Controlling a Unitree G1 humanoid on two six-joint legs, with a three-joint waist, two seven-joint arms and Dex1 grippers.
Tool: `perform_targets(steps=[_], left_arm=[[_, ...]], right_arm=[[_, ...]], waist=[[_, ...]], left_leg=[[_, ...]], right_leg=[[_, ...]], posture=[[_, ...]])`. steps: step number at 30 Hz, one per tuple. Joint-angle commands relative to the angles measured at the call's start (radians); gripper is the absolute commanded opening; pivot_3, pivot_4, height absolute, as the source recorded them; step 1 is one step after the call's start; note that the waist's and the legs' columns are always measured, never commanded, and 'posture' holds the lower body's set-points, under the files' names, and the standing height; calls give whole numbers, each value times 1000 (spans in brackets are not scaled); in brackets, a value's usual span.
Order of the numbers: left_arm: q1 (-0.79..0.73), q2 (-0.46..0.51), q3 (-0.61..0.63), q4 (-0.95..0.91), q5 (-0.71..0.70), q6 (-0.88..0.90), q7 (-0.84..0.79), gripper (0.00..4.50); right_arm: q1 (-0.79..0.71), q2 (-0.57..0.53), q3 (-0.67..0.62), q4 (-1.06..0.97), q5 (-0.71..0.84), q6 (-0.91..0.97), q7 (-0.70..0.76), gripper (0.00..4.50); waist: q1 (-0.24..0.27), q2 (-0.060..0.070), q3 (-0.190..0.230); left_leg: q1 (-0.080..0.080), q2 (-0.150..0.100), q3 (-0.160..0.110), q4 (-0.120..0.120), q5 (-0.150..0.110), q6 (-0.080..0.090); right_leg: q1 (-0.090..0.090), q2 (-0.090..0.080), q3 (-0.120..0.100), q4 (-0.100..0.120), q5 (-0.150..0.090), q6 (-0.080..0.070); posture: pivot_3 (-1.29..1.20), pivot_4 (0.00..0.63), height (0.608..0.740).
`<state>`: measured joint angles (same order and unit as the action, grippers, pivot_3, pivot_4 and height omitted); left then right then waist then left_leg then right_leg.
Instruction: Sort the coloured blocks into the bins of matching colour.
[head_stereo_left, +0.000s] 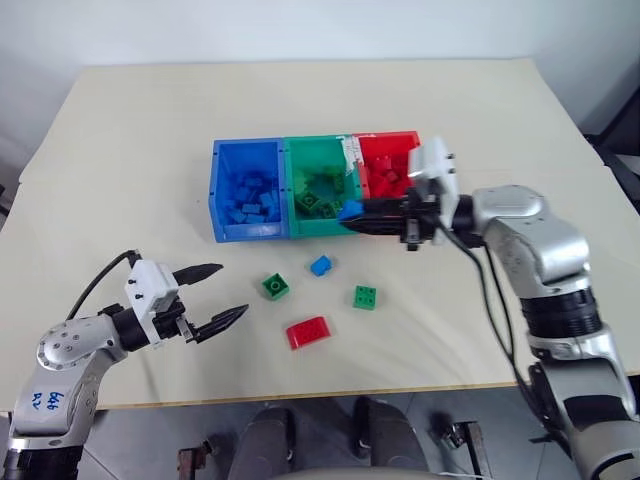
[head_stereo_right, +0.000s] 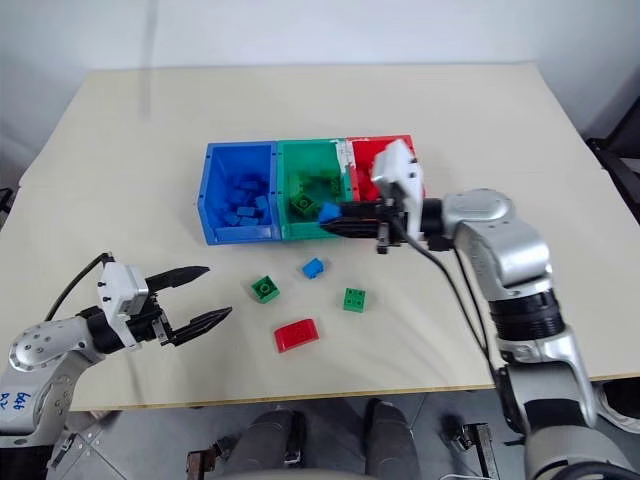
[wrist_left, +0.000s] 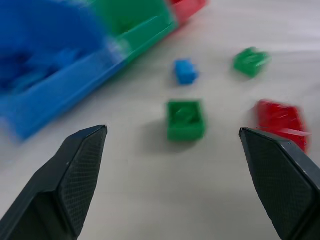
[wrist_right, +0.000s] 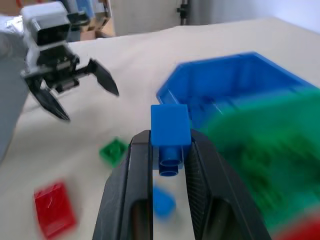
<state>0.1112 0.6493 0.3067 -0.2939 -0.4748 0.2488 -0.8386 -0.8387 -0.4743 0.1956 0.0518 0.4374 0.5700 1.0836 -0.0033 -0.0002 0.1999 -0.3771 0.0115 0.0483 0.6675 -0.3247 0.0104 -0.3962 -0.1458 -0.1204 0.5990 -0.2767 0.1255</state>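
My right gripper (head_stereo_left: 356, 213) is shut on a small blue block (wrist_right: 170, 131) and holds it in the air over the front edge of the green bin (head_stereo_left: 318, 224). That bin stands between the blue bin (head_stereo_left: 247, 230) and the red bin (head_stereo_left: 388, 137). On the table in front of the bins lie a green block (head_stereo_left: 275, 286), a blue block (head_stereo_left: 320, 265), another green block (head_stereo_left: 365, 297) and a red brick (head_stereo_left: 308, 332). To the left of them my left gripper (head_stereo_left: 230, 290) stands open with nothing in it, pointing toward the nearest green block (wrist_left: 185, 119).
Each of the three bins holds several bricks of its own colour. The beige table (head_stereo_left: 130, 150) runs wide to the left of the bins and behind them. Its front edge lies just below the red brick.
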Motion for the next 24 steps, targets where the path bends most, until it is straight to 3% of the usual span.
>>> perform_targets(steps=[1,7,15,24], left_arm=[[41,-14,56,-33,-12,-5,42,4500],[118,-57,72,-95,-13,-11,88,4500],[139,-74,64,-122,-13,-12,113,4500],[97,-72,37,-112,-15,-4,109,4500]], right_arm=[[-135,139,9,110,-39,75,-147,474],[-277,333,42,359,-184,-94,-296,474],[-345,434,46,489,-270,-172,-338,474],[-347,465,9,520,-275,-216,-330,3485]], waist=[[-3,0,0],[-2,-1,-1],[-20,-1,-1],[-32,-2,-1]], left_leg=[[0,0,2,0,0,0],[0,-1,3,0,0,1],[-1,-1,6,0,0,1],[-1,1,17,-1,0,1]], right_leg=[[-1,0,1,1,0,0],[-2,-1,2,2,0,0],[-7,-1,4,5,0,0],[-16,-1,9,11,0,-1]], posture=[[0,150,740],[0,150,740],[0,150,740],[0,150,740]])
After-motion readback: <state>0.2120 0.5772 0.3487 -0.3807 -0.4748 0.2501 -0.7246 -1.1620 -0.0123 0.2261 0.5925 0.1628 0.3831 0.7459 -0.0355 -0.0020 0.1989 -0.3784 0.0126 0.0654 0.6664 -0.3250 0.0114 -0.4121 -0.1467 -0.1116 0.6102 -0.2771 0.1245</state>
